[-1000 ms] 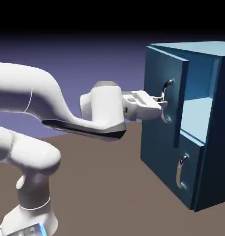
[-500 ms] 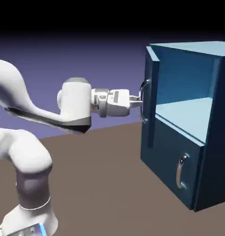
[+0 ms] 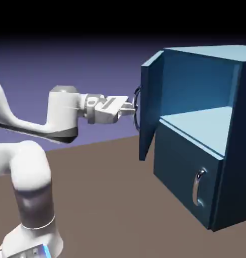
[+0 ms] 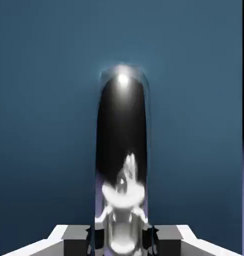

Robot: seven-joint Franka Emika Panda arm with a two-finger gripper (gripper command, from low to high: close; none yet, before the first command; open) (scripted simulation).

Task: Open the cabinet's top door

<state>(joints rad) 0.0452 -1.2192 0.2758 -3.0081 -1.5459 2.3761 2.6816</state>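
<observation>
One top-door handle (image 4: 122, 115) between the closed jaws (image 4: 122, 240)

The cabinet (image 3: 187, 171) stood on the tabletop (image 3: 109, 201) at the exterior view's right, and the arm (image 3: 64, 111) at its left. The top door (image 3: 149, 106) hung at the cabinet's left edge, swung outward, with its handle (image 3: 136, 110) on the side facing the arm. The end effector (image 3: 134, 109) was at that handle. Below the open compartment (image 3: 200, 95) lay the lower door (image 3: 182, 161), its handle near the right edge.
</observation>
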